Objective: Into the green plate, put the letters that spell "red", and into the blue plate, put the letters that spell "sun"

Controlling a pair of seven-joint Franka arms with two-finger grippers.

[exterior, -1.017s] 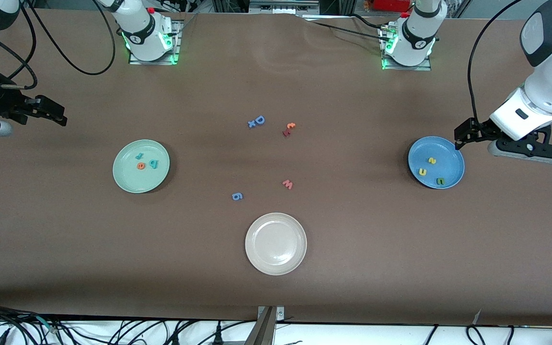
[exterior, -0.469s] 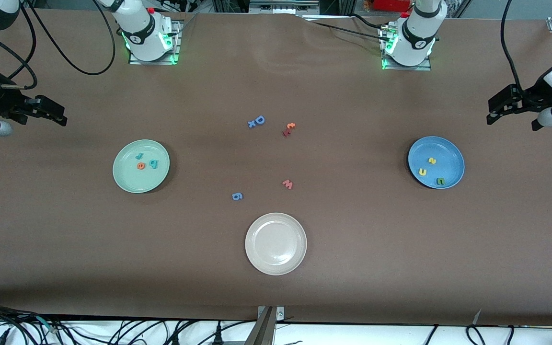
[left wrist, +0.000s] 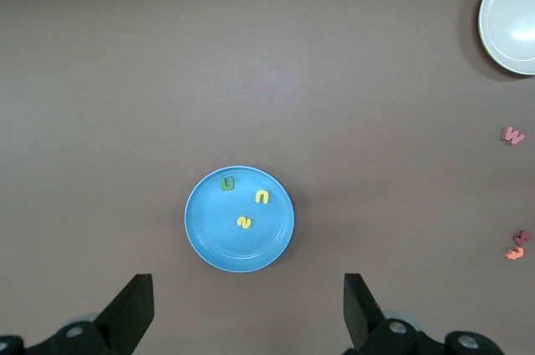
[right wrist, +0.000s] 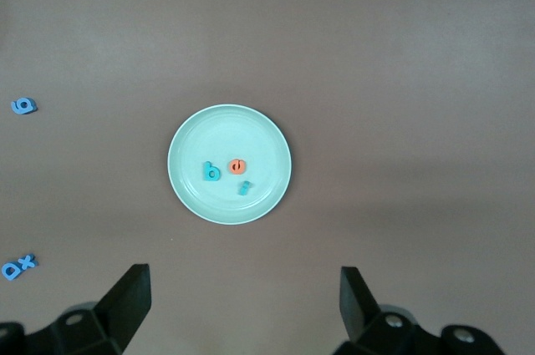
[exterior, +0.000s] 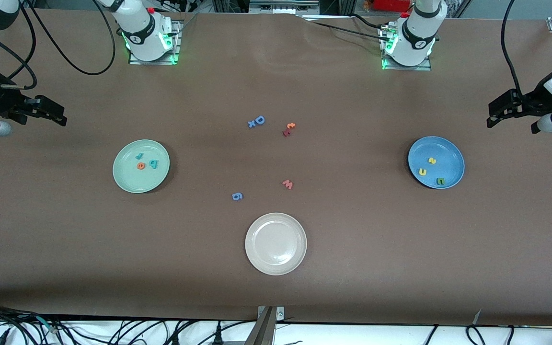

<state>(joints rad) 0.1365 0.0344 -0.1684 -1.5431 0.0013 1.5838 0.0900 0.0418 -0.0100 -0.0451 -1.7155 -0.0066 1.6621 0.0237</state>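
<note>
Right gripper (exterior: 58,115): up in the air over bare table at the right arm's end; fingers (right wrist: 125,296) spread wide, nothing btwn them. Arm waits.
Green plate (exterior: 125,179): on table, below and ahead of the right fingers in the wrist view, well apart from them. Nearer the front cam than the right arm's base.
Letters that spell "red" (exterior: 145,162): all 3 in the green plate. Teal r (exterior: 139,155), orange e (exterior: 141,166), teal d (exterior: 154,164); e and d just beside each other, r apart and farther from cam.
Blue g (exterior: 237,196): on table btwn green plate and white plate, clear of both.
Blue D (exterior: 259,120) w/ small blue x (exterior: 251,124): mid-table, touching or nearly so; cannot tell which.
White plate (exterior: 257,258): nearest the front cam, mid-table.
Red and orange pair (exterior: 288,129): mid-table, beside the D.
Pink-red w (exterior: 288,184): on table, nearer cam than the pair.
Blue plate (exterior: 453,158): on table, ahead of the left fingers in the wrist view, centred on the gap btwn them, not touched.
Letters that spell "sun" (exterior: 431,170): all 3 in the blue plate. Yellow s (exterior: 431,160), yellow u (exterior: 422,171), green n (exterior: 441,181); each apart from the others.
Left gripper (exterior: 496,112): up in the air over table at the left arm's end, not over the blue plate; fingers (left wrist: 359,309) spread wide, holding nothing.
</note>
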